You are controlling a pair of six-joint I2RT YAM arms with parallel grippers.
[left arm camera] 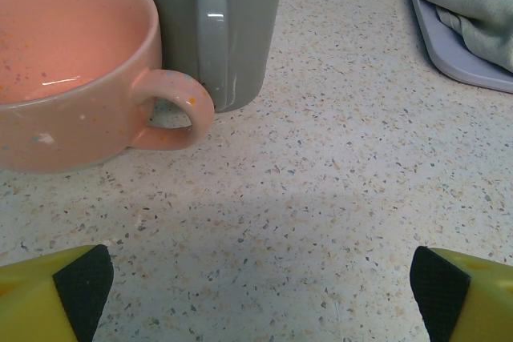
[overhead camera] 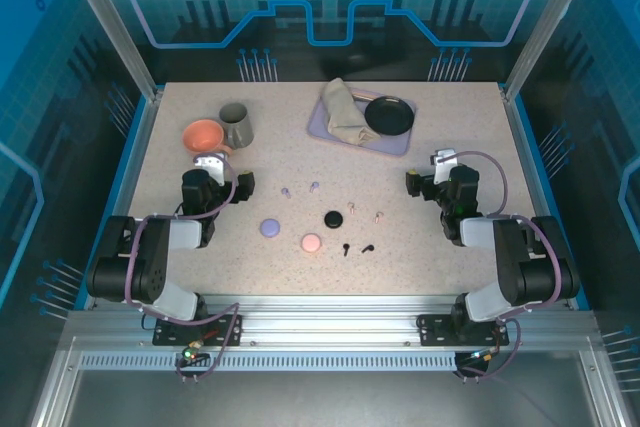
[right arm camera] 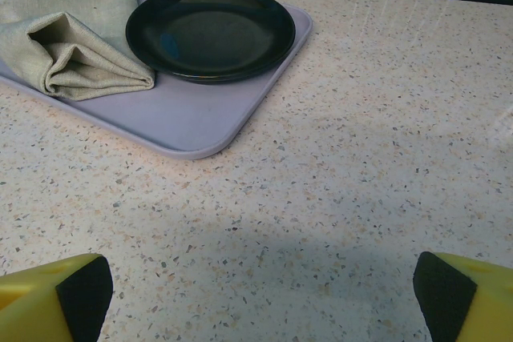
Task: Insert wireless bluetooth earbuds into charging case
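Three small round charging cases lie mid-table: lilac (overhead camera: 269, 228), pink (overhead camera: 311, 243) and black (overhead camera: 334, 218). Tiny earbuds are scattered round them: two lilac (overhead camera: 286, 191) (overhead camera: 314, 186), two pale pink (overhead camera: 354, 208) (overhead camera: 378, 215), two black (overhead camera: 346, 249) (overhead camera: 367, 245). My left gripper (overhead camera: 211, 163) (left arm camera: 260, 294) is left of them, open and empty, pointing at the cups. My right gripper (overhead camera: 441, 164) (right arm camera: 260, 294) is at the right, open and empty over bare table, facing the tray.
A pink cup (left arm camera: 72, 78) (overhead camera: 204, 134) and a grey mug (left arm camera: 216, 22) (overhead camera: 236, 124) stand at the back left. A lilac tray (right arm camera: 184, 118) (overhead camera: 395, 142) at the back holds a folded cloth (right arm camera: 72, 30) and a black plate (right arm camera: 210, 31).
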